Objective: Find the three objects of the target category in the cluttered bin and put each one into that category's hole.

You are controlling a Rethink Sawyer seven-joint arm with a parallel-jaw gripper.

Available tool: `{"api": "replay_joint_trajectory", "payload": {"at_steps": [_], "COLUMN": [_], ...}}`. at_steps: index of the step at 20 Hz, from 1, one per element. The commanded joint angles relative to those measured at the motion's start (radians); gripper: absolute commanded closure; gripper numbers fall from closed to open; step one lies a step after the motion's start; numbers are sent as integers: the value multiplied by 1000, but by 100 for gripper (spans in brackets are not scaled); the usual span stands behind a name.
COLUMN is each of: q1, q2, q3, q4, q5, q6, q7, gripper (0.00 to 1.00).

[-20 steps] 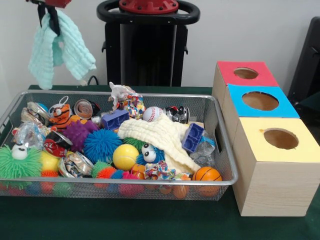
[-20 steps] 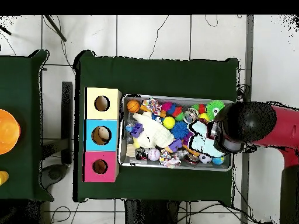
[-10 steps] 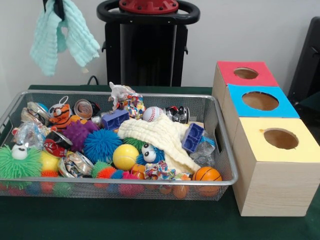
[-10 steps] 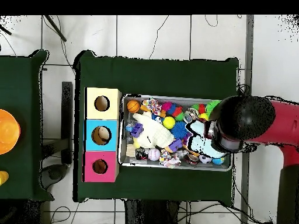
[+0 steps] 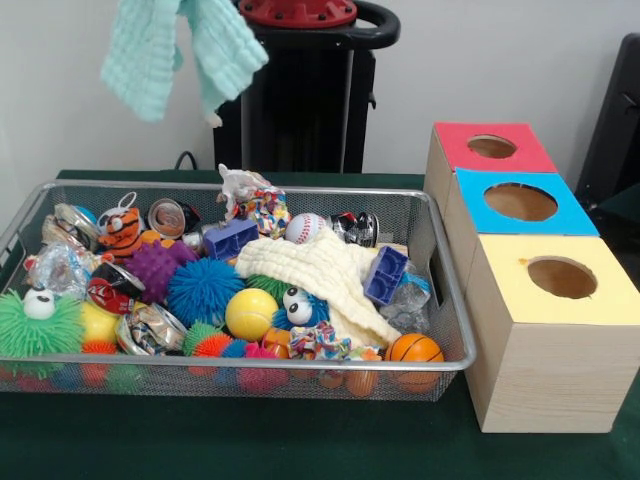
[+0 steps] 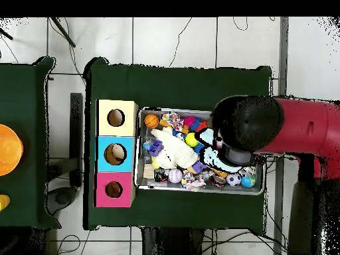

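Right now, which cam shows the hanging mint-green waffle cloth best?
Front view. The mint-green waffle-textured cloth hangs in the air above the wire mesh bin, two drooping folds clear against the wall; its top runs out of frame. Overhead view shows only a pale patch poking out beneath the red and black arm, shape unreadable.

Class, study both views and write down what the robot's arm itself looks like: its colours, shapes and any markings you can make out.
In the overhead view the arm is a thick red tube ending in a rounded black joint housing, smooth and bulbous. No markings or cables are readable on it. The front view shows no part of the arm clearly, and the gripper cannot be made out in either view.
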Motion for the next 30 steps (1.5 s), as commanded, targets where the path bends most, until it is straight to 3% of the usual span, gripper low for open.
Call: {"api": "replay_joint_trajectory", "payload": {"at_steps": [1,9,14,18,21,25,30], "q1": [50,68,59,78,145,213,237], "q2": [-14,-27,2,41,57,133,212], "q3": [-10,-21,-17,-42,-80,-140,-198], "q4": [42,65,67,99,157,169,196], "q5": [-57,-23,-23,-43,-65,-46,-15], "q6": [2,-15,-56,-155,-273,-432,-645], "q7": [-49,-44,-51,52,214,385,411], "gripper": [100,100,100,100,100,100,100]}}
